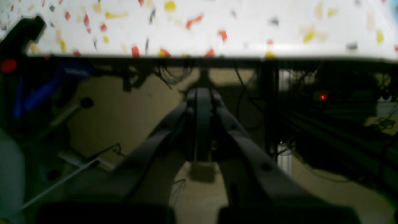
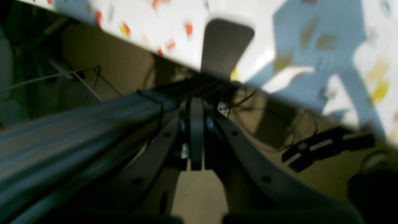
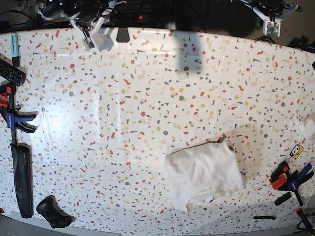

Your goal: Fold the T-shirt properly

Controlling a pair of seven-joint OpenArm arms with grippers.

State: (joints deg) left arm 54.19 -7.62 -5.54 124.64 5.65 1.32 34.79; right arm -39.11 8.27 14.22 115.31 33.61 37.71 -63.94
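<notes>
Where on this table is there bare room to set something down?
Most of the table is bare: the whole stretch above and left of the T-shirt. Crowded spots are the left edge by the clamp and the lower right corner by another clamp.

T-shirt (image 3: 204, 172) bunched on table (image 3: 147, 98), lower right of centre in base view. Clamp (image 3: 14, 115) on left edge, remote (image 3: 11, 72) behind it, controller (image 3: 53, 212) at near-left corner. Second clamp (image 3: 290, 178) at right edge, just right of shirt. Both arms back beyond far edge.
</notes>
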